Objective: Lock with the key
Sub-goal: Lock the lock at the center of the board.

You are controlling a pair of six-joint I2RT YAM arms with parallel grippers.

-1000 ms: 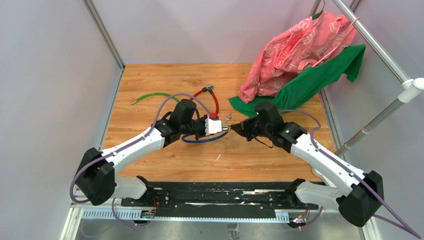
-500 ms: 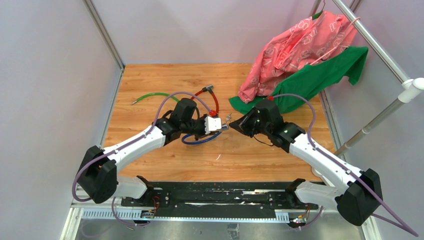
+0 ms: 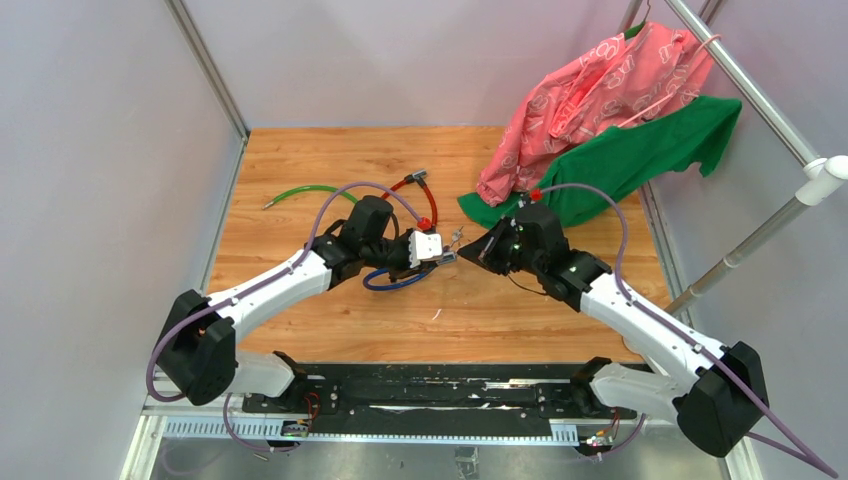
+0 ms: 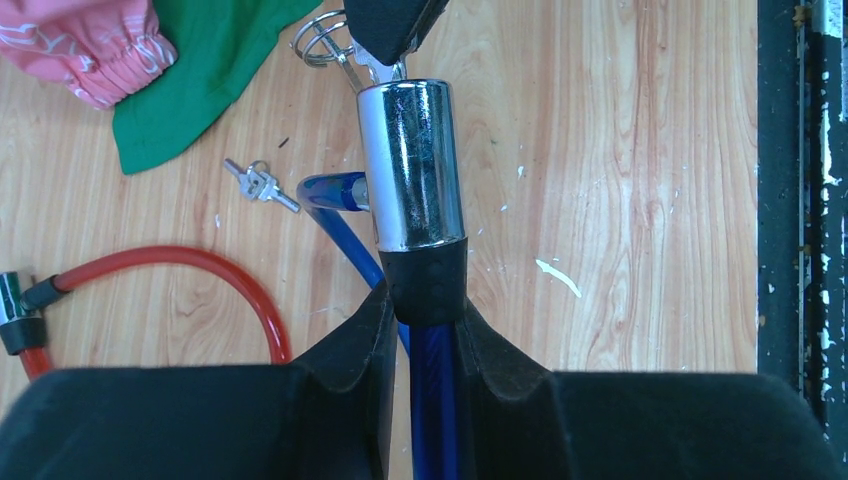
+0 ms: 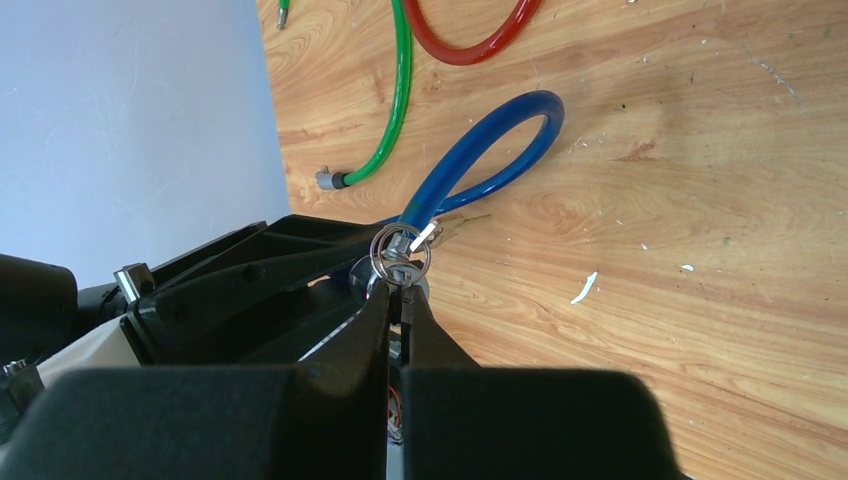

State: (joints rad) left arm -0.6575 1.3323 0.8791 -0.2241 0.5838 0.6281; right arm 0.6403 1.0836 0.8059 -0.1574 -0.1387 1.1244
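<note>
**Key meeting the end of the blue cable lock**

The right pincer (image 5: 397, 305), clenched on the key (image 4: 377, 70), enters at the top edge of the left wrist view. The key's ring (image 4: 310, 28) hangs free just to its left. The blade touches the end face of the silver cylinder (image 4: 410, 165); how deep it sits cannot be told. The left pincer (image 4: 425, 330), at lower centre, grasps the black collar (image 4: 425, 280) under that cylinder, and the blue cable (image 5: 480, 150) loops away over the table (image 4: 620, 150). A spare bunch of keys (image 4: 258, 184) lies left of the cylinder, near the red cable (image 4: 180, 262). A green cable (image 5: 400, 90) lies at the top of the right wrist view.

Judged step: seating and turning the key. The blade should line up with the cylinder's long axis before any twist. The left grip should hold the collar firm so the cylinder does not roll with the turn. The twist is best made gently about the key's own axis, since a tilted blade may jam or slip from the fingers.
</note>
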